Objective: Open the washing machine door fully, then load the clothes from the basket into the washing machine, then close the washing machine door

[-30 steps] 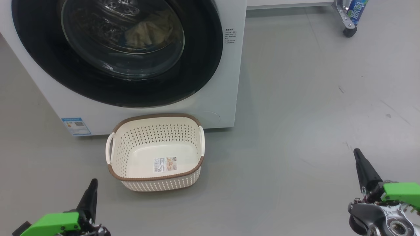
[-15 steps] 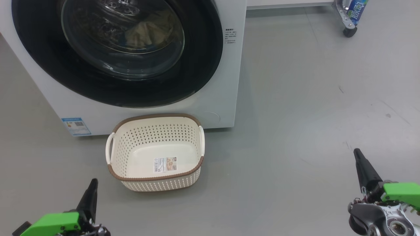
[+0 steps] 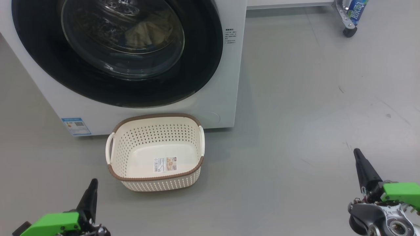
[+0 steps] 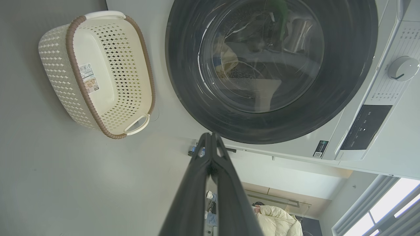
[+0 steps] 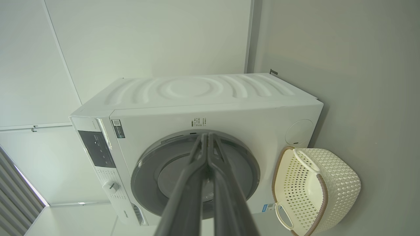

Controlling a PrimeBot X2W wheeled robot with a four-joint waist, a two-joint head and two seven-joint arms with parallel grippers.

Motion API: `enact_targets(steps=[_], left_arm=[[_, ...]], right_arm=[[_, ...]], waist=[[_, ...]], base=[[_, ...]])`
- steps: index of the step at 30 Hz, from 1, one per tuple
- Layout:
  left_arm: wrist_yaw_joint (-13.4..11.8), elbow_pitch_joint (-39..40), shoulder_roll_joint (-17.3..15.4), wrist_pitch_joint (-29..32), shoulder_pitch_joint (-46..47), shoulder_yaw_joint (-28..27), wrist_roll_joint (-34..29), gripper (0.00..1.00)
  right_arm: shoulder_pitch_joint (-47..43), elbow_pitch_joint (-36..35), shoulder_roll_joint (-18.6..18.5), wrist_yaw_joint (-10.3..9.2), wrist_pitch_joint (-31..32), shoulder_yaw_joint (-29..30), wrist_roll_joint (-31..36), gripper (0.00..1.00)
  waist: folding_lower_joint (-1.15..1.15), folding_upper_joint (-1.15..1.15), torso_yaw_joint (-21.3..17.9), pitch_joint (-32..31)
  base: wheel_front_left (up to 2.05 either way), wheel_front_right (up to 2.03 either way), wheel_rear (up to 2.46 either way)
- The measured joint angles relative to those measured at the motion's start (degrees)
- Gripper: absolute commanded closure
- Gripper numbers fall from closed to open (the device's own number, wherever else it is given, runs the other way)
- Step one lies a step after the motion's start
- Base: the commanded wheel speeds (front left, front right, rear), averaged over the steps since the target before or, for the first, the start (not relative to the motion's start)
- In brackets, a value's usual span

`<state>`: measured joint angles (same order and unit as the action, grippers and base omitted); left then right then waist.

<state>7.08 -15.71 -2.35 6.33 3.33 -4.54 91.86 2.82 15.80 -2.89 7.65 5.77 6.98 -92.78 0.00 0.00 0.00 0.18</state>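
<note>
The door [image 3: 203, 65] of the washing machine [image 3: 226, 98] is shut with the clothes [image 3: 147, 31] inside, so the job looks done. The basket [image 3: 154, 178] sits empty at 6 o'clock from the door. The left gripper [image 3: 92, 193], at 8 o'clock from the basket, and the right gripper [image 3: 361, 164], at 3 o'clock, are closed tight and hold nothing, likely because nothing is left to carry.

Bright, even light, soft shadows; reflections seemingly cloud the washing machine door [image 3: 121, 42].

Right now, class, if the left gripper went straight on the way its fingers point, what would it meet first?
Most likely the washing machine door, on its glossy black rim: in the left wrist view the left gripper, shut, aims there. Depth is hard to judge.
</note>
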Motion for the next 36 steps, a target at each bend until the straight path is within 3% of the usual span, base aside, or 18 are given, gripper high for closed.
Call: enact_targets(steps=[36], left_arm=[[0.0, 0.0, 0.0, 0.0, 0.0, 0.0, 0.0, 1.0]], right_arm=[[0.0, 0.0, 0.1, 0.0, 0.1, 0.1, 0.0, 1.0]], waist=[[0.0, 0.0, 0.0, 0.0]], base=[[0.0, 0.0, 0.0]])
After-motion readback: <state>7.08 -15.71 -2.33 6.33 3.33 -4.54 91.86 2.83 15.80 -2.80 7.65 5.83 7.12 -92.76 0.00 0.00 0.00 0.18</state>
